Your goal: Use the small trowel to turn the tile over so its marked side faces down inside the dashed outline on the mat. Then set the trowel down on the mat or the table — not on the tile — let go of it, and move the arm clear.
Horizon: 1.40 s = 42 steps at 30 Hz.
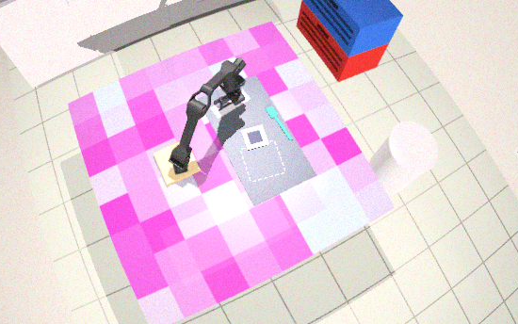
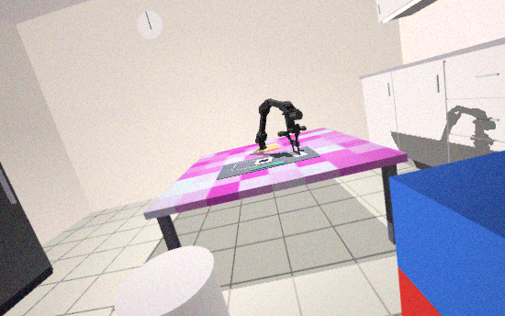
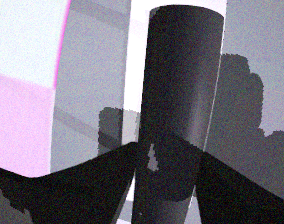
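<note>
My gripper (image 1: 230, 102) (image 2: 297, 151) (image 3: 167, 155) is shut on the dark round handle of the trowel (image 3: 183, 75) at the far end of the grey mat (image 1: 298, 170) (image 2: 225, 174). The trowel's flat white blade shows under the handle; whether it touches the mat I cannot tell. The tile (image 1: 255, 137) (image 2: 263, 161), white with a dark blue square facing up, lies flat on the mat. It is at the arm-side edge of the dashed outline (image 1: 280, 156), mostly outside it. The fingers partly hide the handle.
A teal flat tool (image 1: 281, 124) (image 2: 268, 166) lies along the mat's side. The arm stands on a wooden plate (image 1: 161, 163) (image 2: 273, 147). A white cylinder (image 1: 416, 146) (image 2: 167, 280) and a blue and red crate stack (image 1: 377, 30) (image 2: 450, 220) stand off the table.
</note>
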Each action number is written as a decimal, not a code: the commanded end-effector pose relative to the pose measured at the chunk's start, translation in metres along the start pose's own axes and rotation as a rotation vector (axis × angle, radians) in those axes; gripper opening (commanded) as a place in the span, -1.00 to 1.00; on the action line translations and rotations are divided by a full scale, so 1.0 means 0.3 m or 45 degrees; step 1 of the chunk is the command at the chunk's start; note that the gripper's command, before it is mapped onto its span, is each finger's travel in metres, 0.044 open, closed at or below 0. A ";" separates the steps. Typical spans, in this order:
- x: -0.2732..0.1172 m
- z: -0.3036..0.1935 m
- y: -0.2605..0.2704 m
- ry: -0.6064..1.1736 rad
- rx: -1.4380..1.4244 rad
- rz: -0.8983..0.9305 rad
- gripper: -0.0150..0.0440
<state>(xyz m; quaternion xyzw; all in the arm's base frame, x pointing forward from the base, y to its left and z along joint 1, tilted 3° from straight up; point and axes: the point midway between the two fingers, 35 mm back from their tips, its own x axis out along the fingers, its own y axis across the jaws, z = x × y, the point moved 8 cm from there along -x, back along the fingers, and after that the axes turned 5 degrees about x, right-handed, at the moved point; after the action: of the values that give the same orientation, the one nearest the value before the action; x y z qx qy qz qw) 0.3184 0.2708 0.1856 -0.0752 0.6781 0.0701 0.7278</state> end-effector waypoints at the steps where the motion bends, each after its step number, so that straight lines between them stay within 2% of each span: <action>1: 0.007 0.002 -0.003 0.006 0.161 -0.001 -0.05; 22: 0.007 0.002 -0.003 0.006 0.930 -0.003 -0.05; 29: 0.007 0.002 -0.003 0.006 0.983 -0.003 -0.05; 34: 0.007 0.002 -0.003 0.006 0.983 -0.003 0.39; 42: 0.007 0.002 -0.003 0.006 0.983 -0.003 0.42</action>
<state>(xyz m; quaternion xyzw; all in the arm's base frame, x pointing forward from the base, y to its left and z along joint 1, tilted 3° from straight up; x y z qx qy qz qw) 0.3190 0.2701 0.1852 0.2020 0.6557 -0.1884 0.7026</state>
